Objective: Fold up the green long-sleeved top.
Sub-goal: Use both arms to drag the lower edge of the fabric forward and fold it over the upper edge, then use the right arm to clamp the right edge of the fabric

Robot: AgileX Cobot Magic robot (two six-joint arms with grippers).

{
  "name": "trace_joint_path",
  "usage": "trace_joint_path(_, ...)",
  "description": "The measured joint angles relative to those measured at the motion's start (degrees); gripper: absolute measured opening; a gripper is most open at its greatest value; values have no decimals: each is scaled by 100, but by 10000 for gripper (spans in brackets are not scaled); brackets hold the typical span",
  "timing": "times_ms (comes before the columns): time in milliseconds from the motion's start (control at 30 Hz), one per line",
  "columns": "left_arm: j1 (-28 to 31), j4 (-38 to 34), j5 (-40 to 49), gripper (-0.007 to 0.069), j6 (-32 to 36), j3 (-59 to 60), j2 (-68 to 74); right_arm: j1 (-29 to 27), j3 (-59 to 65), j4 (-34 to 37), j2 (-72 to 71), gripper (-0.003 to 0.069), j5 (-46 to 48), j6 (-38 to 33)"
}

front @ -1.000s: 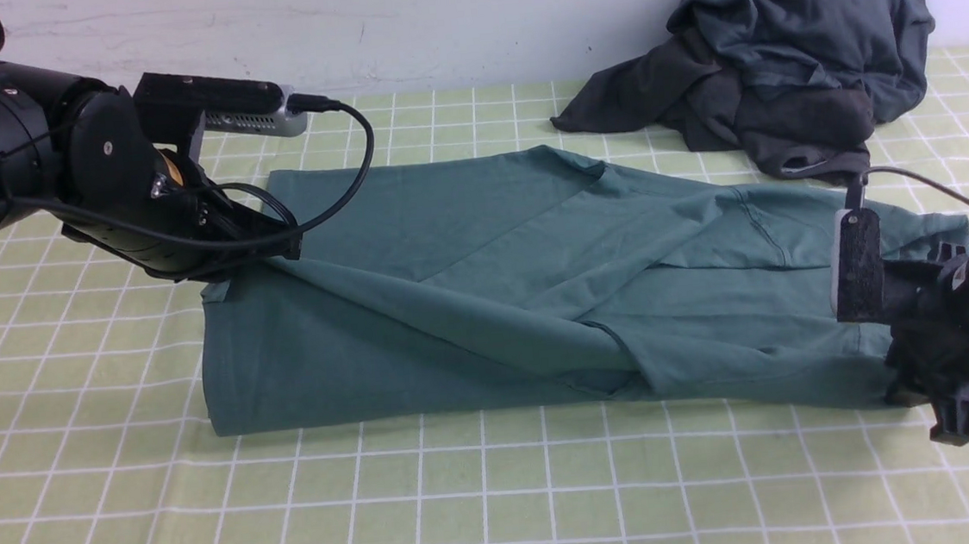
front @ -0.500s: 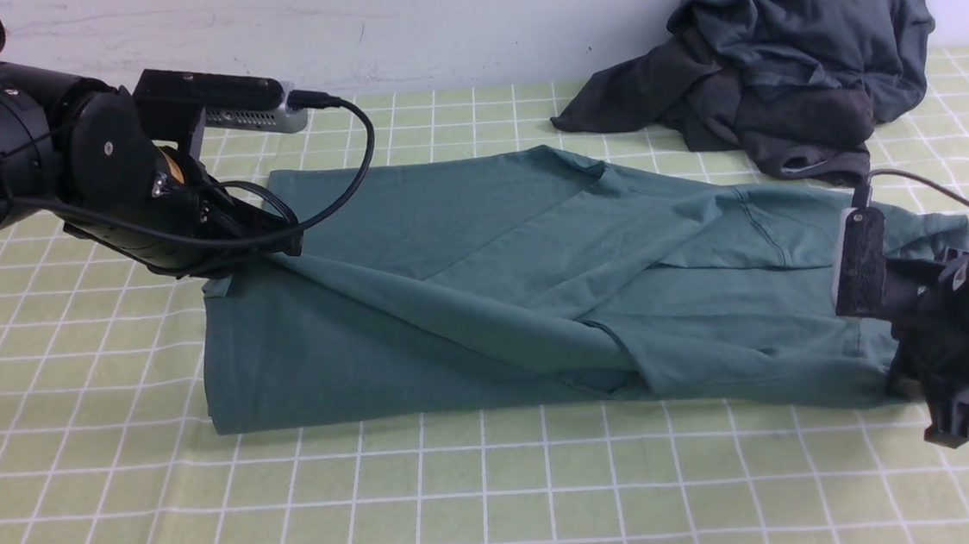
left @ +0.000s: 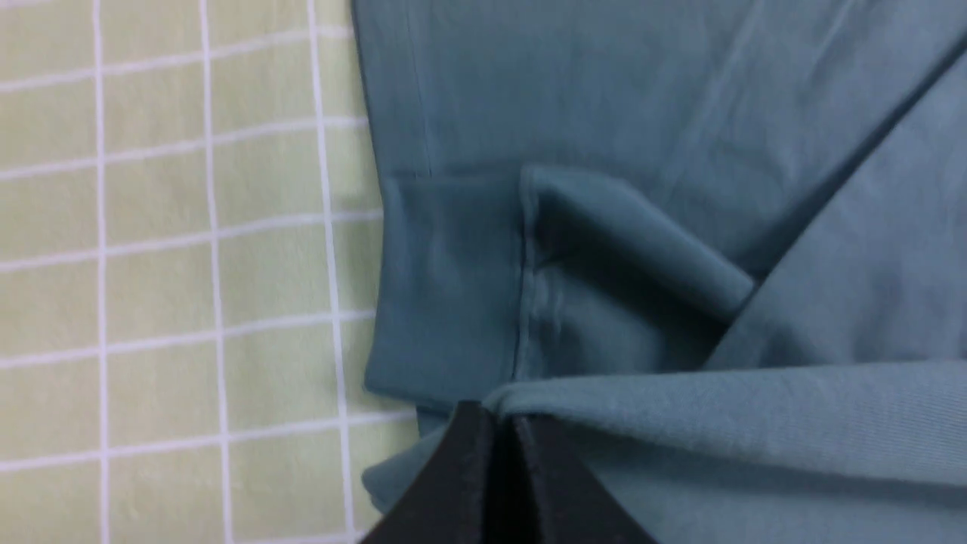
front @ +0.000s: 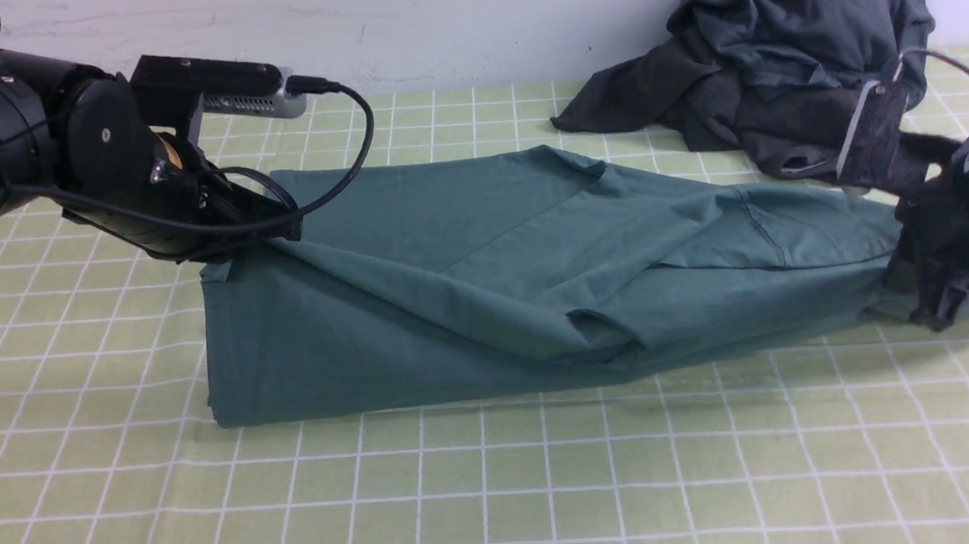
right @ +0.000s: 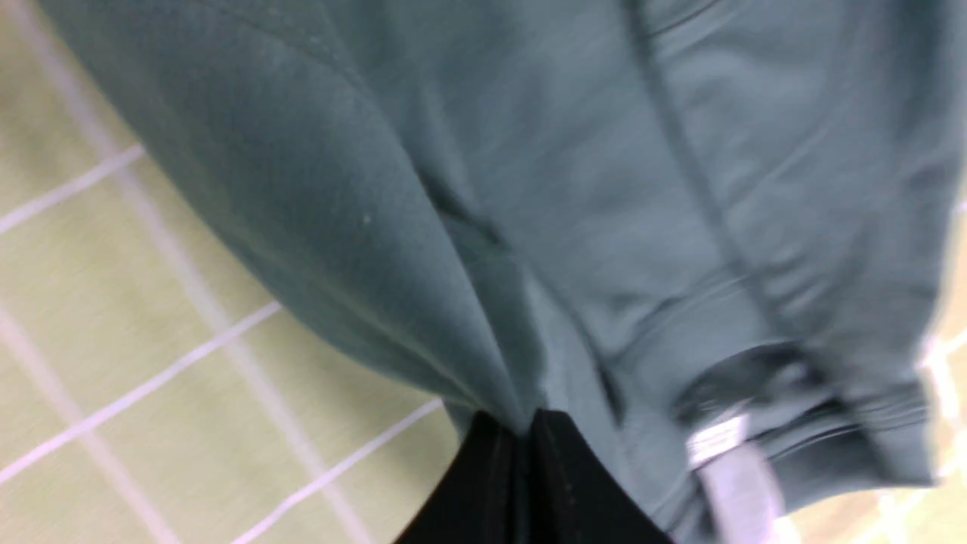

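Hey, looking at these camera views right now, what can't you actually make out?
- Left gripper tips: hidden in the front view by its own wrist.
- Green long-sleeved top, white neck label: print motion-blurred, right wrist view.
- Dark clothing heap: lower right part covered by the right wrist camera, front view.

On tabletop, long-sleeved top spread left to right across centre; clothing heap behind it, far right, against wall.
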Motion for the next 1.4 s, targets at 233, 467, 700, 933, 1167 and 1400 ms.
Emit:
trace_joint_path(233, 278, 0, 0, -1, 0, -1020, 620, -13, -1280, 0, 850, 5, 11, 543)
trace_joint_path(467, 539, -6, -20, -1, -186, -2534, 2028, -13, -3105, 0, 2224, 5, 46, 1062)
trace_joint_path(700, 660, 0, -611, 1, -426, -3948, 3521, -13, -4527, 325, 3444, 6, -183, 1460)
trace_joint_path(933, 827, -12, -912, 234, -543, -4795, 4402, -19, -4620, 370, 3684, 171, -652, 2155)
trace_joint_path(1167, 947, -605, 158, 430, -473, -5346, 4318, -13, -4633, 732, 3217, 250, -234, 2995)
trace_joint_path(1400, 619, -1880, 1734, 153, 1446, -5635, 4279, 586, -4687, 2418, 3219, 10, 553, 1860)
